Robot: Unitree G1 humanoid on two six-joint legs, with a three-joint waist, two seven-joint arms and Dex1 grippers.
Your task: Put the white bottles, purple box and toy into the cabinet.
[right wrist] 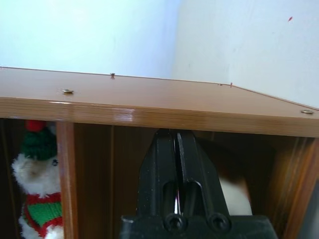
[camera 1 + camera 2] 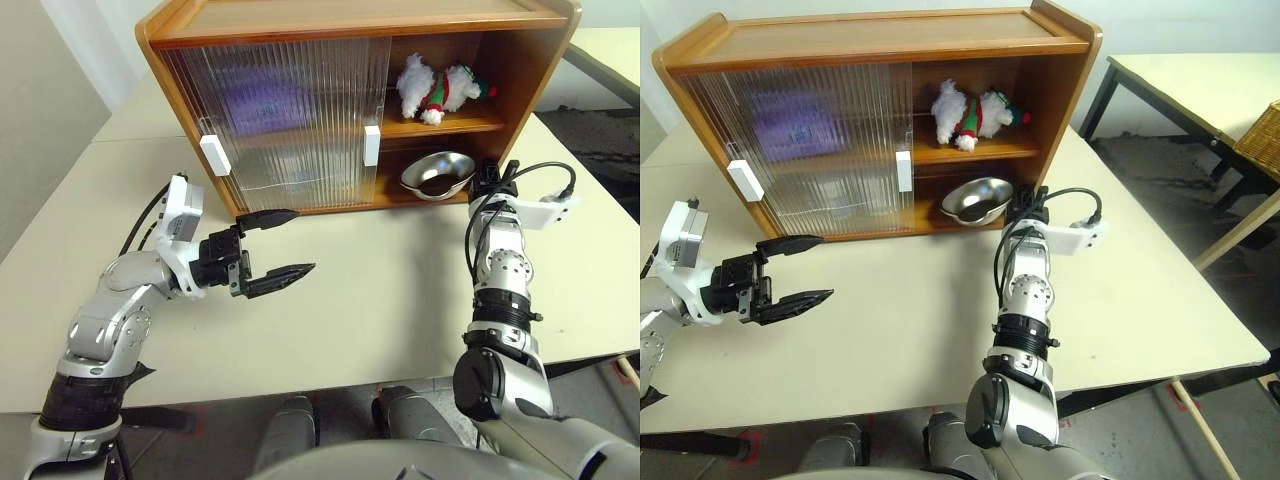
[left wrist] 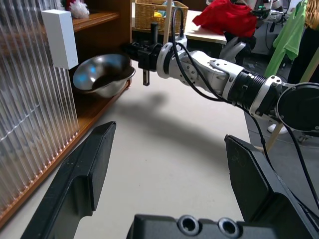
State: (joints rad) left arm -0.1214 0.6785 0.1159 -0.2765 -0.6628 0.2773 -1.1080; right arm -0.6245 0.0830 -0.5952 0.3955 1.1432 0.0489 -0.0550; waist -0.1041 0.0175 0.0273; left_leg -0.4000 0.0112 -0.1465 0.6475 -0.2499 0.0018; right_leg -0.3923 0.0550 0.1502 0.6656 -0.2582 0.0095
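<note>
The wooden cabinet (image 2: 350, 25) stands at the back of the table, its ribbed doors slid left so the right bay is uncovered. The toy (image 2: 440, 88) lies on the upper shelf there. The purple box (image 2: 262, 100) shows blurred behind the left door on the upper shelf. The white bottles are hidden. My left gripper (image 2: 305, 240) hovers open and empty over the table in front of the doors. My right gripper (image 2: 497, 172) is shut and empty at the cabinet's lower right corner; its fingers (image 1: 176, 149) point at the right bay's lower shelf beside the right side wall.
A steel bowl (image 2: 437, 173) sits on the lower shelf beside my right gripper. White handles (image 2: 213, 154) mark the doors. A second table (image 2: 1200, 80) stands to the right with a wicker basket (image 2: 1260, 135). A red cloth (image 3: 227, 17) lies beyond.
</note>
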